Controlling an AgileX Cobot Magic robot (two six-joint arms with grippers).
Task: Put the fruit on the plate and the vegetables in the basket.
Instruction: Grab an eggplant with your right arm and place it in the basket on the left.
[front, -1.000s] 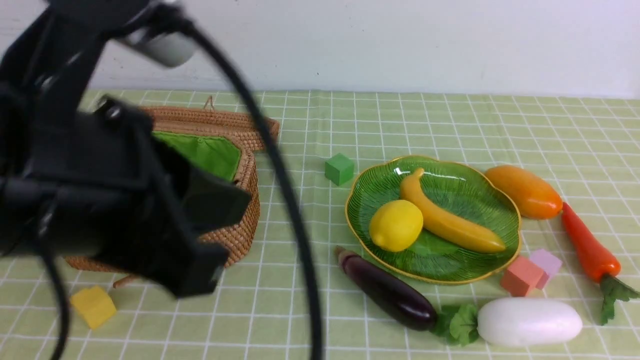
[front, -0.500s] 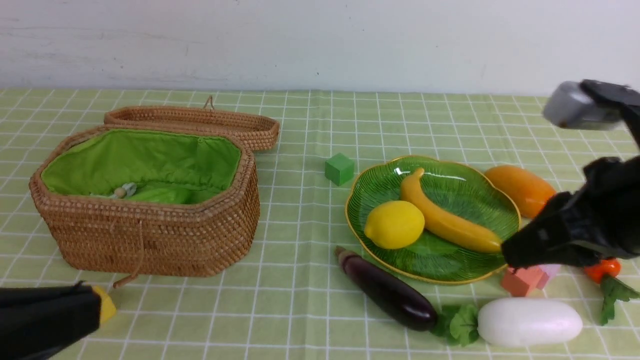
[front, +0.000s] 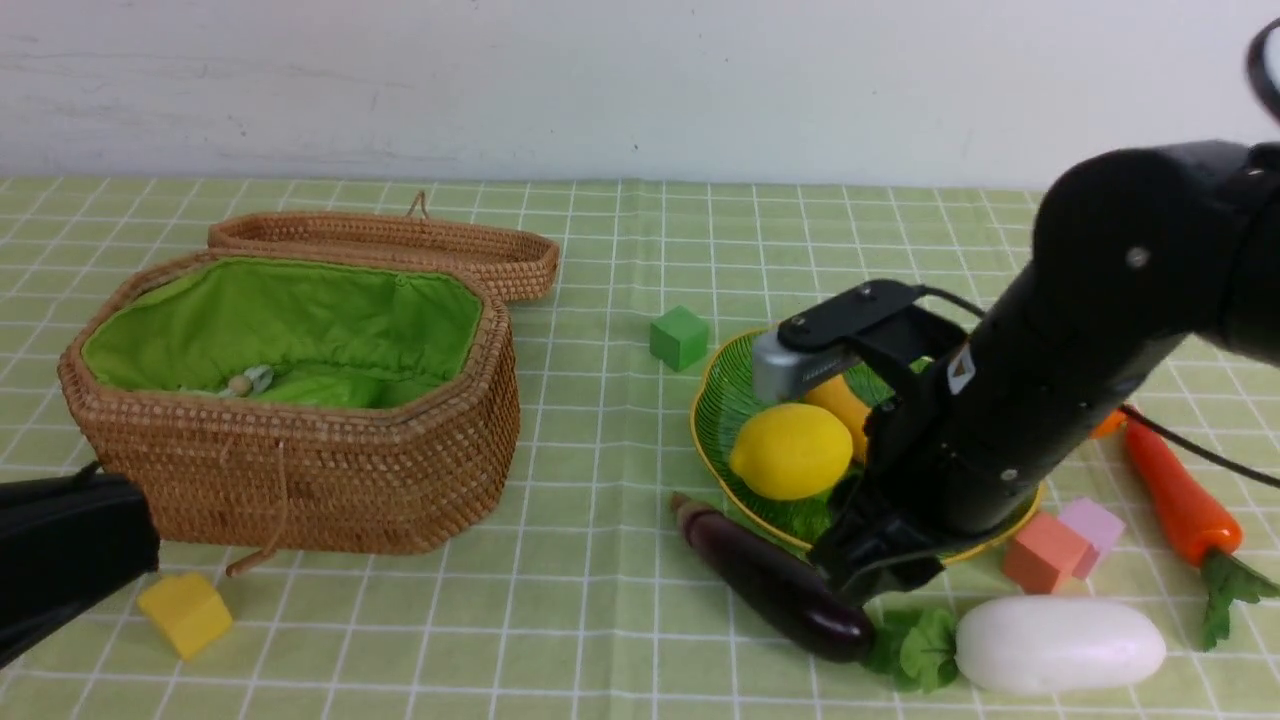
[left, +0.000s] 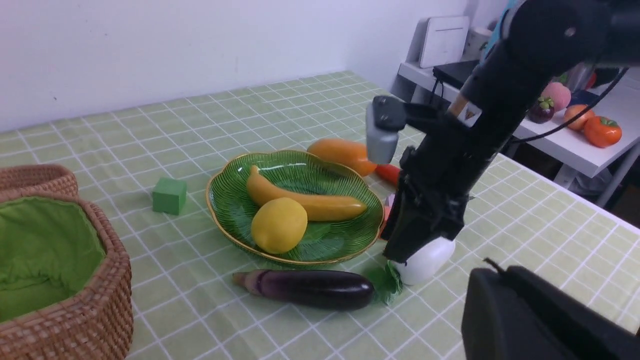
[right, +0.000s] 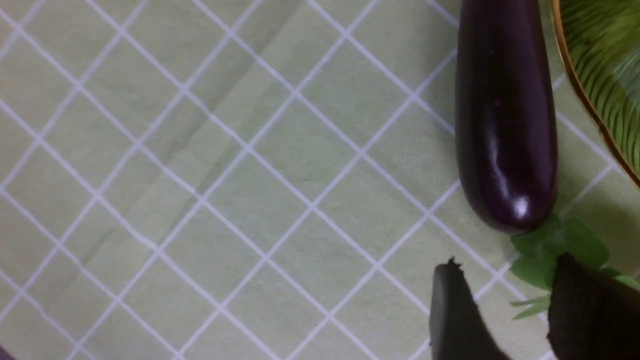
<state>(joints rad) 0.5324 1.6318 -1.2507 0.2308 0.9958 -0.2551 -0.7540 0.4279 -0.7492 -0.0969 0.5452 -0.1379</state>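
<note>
Here our right gripper (right: 507, 262), jaws parted and empty, hangs over pale-green white-gridded tablecloth (right: 250, 175), glossy purple eggplant (right: 505, 115) just ahead; left gripper (front: 125, 540) closed.

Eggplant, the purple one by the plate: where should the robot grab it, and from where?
Across the middle of the eggplant, coming straight down from above. It lies flat, long and rounded, so the jaws fit over its narrow width. Its fat end reaches the radish leaves and the plate rim is close, so the middle probably leaves most room.
</note>
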